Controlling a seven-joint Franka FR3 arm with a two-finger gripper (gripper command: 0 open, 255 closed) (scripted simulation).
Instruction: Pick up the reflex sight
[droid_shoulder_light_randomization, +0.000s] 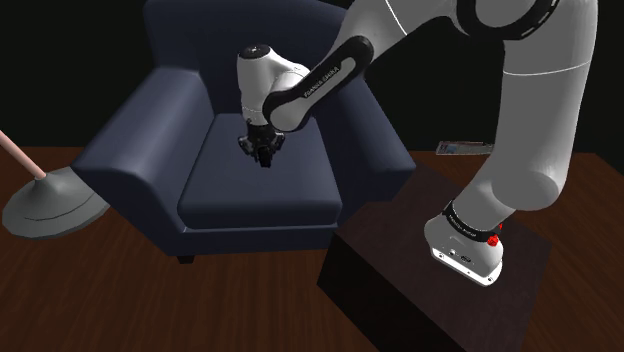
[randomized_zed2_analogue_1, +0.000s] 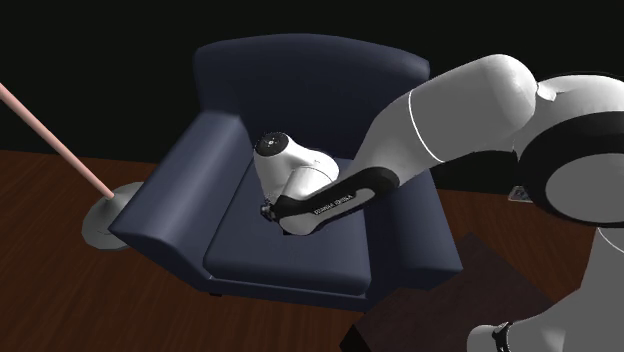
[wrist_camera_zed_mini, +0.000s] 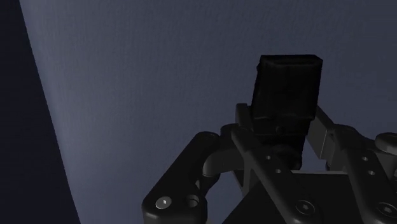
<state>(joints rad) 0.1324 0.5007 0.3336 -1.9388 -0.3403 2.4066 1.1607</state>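
Frame edges crop the arm (droid_shoulder_light_randomization: 530, 90) at upper right, the stand (droid_shoulder_light_randomization: 420, 290) at the bottom and the pink pole (droid_shoulder_light_randomization: 20, 153) at left. In the wrist view, fingers (wrist_camera_zed_mini: 243, 124) mask the base of the sight (wrist_camera_zed_mini: 286, 86).

The claw (droid_shoulder_light_randomization: 266, 158) hangs just over the seat cushion (droid_shoulder_light_randomization: 250, 195) of the navy armchair (droid_shoulder_light_randomization: 125, 150).

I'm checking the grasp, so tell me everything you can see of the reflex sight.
The reflex sight is a small, boxy, all-black block with rounded edges, plain and matte. It sticks out beyond the gripper, clasped between its two black fingers, lower part hidden. Behind it is the armchair's dark blue seat cushion; whether they touch cannot be told.
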